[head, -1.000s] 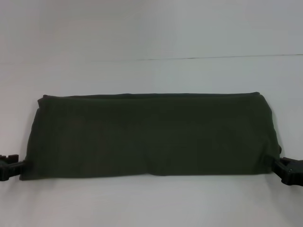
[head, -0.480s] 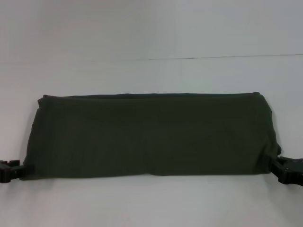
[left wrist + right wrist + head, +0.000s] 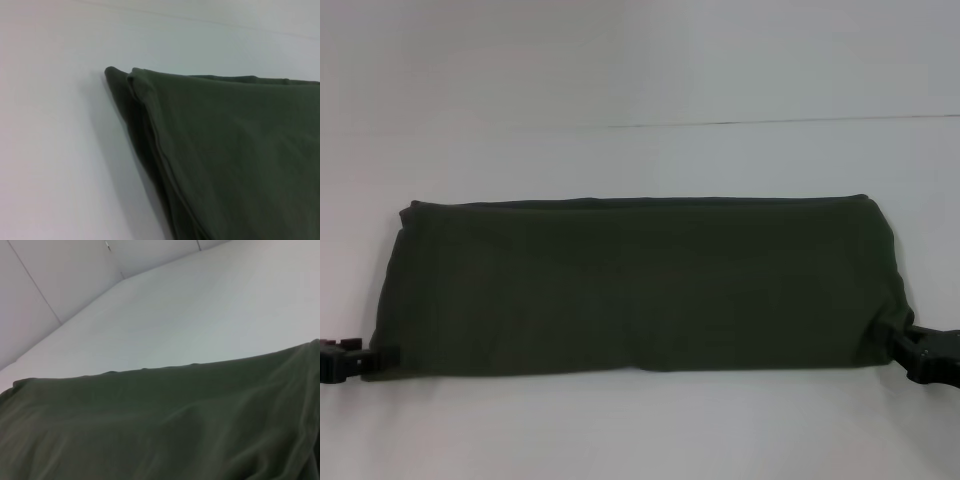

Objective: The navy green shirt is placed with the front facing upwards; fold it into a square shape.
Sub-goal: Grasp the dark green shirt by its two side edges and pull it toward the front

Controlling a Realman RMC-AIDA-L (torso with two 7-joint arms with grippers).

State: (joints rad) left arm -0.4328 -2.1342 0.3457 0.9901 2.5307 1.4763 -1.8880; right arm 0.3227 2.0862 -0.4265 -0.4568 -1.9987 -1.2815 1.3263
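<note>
Now the soft, floppy dark green cotton shirt (image 3: 640,285) lies as a long folded strip on the white desk (image 3: 640,80). The left gripper (image 3: 348,360) and right gripper (image 3: 918,355) sit at its near corners, good places to grab; I cannot tell if they pinch it.

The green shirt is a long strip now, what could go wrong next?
1. The left gripper and right gripper sit only at the near corners of the navy green shirt, so a corner might slip out.
2. Stacked layers show at the far left corner; lifting could pull them apart, leaving the fold uneven.
</note>
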